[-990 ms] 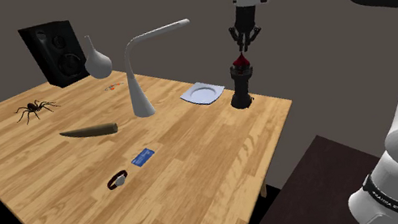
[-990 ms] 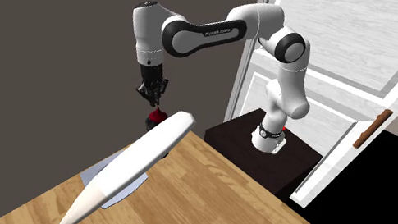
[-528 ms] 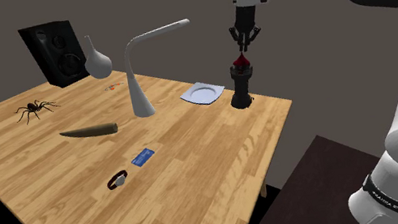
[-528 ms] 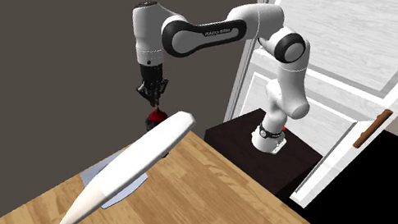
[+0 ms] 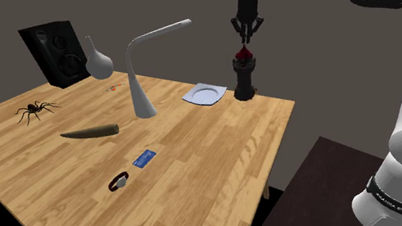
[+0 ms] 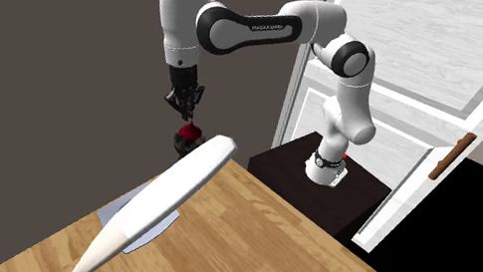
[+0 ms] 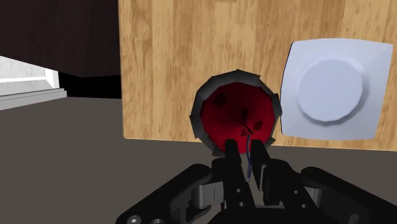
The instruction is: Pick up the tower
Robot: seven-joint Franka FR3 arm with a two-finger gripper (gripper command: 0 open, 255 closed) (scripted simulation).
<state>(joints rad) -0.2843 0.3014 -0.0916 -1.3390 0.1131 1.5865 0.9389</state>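
in the shoulder view, going from the left, the white square plate [image 5: 205,94] lay on the light wooden table [image 5: 77,177] near its far corner. just beside the plate, to the right, stood the black, round, red-capped tower [image 5: 244,79], upright, its long axis vertical. your all-black two-finger gripper [image 5: 243,40] hung straight above the tower, pointing down along that axis. in the wrist view the fingers [image 7: 230,156] were nearly together, pinching a thin spike at the cap's middle. whether the base touched the wood you could not tell. a straight upward pull looked the right move to me.
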